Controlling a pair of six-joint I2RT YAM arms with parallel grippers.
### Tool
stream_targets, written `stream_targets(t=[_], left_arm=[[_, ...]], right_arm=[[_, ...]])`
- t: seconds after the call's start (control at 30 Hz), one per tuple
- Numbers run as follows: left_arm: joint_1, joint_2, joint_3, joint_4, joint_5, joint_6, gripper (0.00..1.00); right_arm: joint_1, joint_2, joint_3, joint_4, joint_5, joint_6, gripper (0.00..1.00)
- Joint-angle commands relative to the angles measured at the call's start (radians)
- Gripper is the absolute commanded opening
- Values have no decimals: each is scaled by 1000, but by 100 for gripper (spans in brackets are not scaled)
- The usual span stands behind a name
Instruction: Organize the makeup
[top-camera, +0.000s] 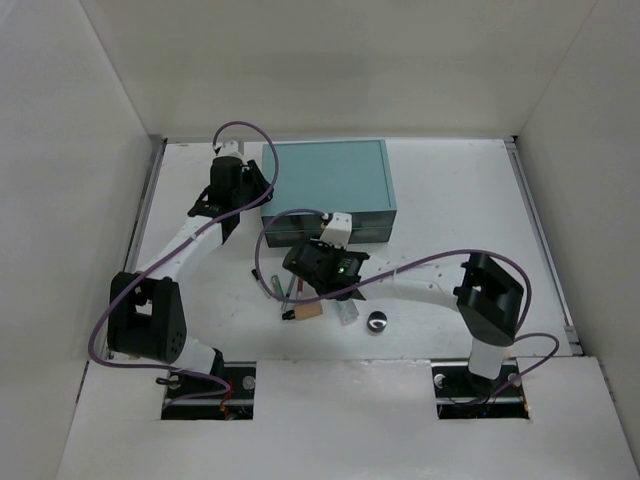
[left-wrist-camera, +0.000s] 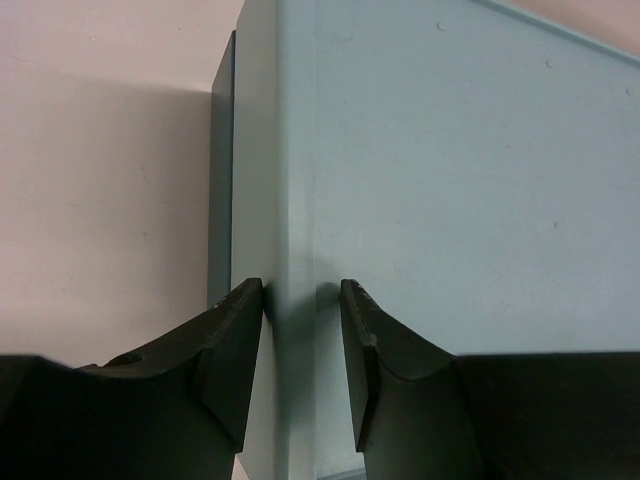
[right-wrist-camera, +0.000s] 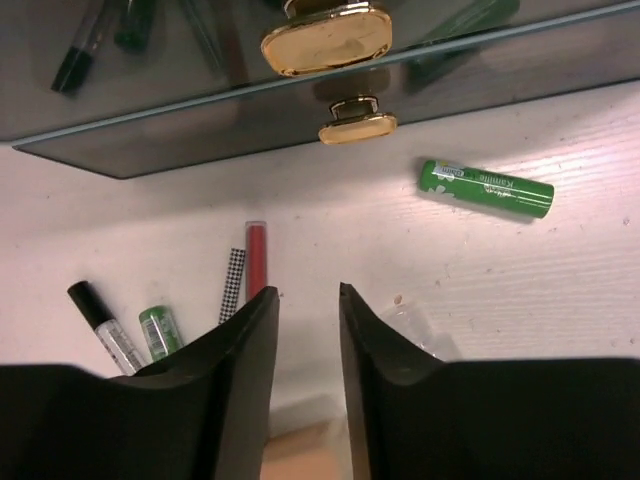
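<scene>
The makeup lies in front of the teal drawer box (top-camera: 330, 178). In the right wrist view I see a green stick (right-wrist-camera: 485, 188), a red pencil (right-wrist-camera: 256, 255), a checkered pencil (right-wrist-camera: 232, 283), a black-and-white tube (right-wrist-camera: 105, 325), a second green stick (right-wrist-camera: 158, 330) and the beige block (right-wrist-camera: 303, 455). The small black round pot (top-camera: 377, 322) sits to the right. My right gripper (right-wrist-camera: 308, 292) hovers open and empty above the beige block (top-camera: 305, 313). My left gripper (left-wrist-camera: 301, 287) clasps the box's left top edge (left-wrist-camera: 290, 200).
Two gold knobs (right-wrist-camera: 357, 120) stick out of the box's dark glossy front. A small clear piece (right-wrist-camera: 415, 325) lies by my right finger. White walls close in the table on the left, back and right.
</scene>
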Motion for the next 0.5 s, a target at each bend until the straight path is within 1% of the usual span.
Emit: stream_targets(t=[0.0,0.07,0.13,0.2,0.3,0.33,0.37,0.47], left_arm=[[-16,12,-20,-52,6,11,21],[-16,8,-20,-57,6,13,21],[-19,5,-20,-57,6,14,21],[-22,3,-19,-57,6,14,21],[-22,0,-22,-57,6,17,21],[-22,0,-22,-57,6,19,21],[-22,1,-20,-57,6,22,19],[-25,5,-17,-57,6,22,19]], right_arm=[[-42,-52,23,32,2,-84,39],[-63,-57,26,54,5,-128,48],[-92,-64,20,89,8,-161,64],[-124,-72,14,118,-1,-188,73],[-164,-75,23,144,-26,-225,75],[-172,-73,31,156,-37,-249,75],[-178,-61,52,201,-55,-324,75],[-181,-55,66,230,-52,-363,75]])
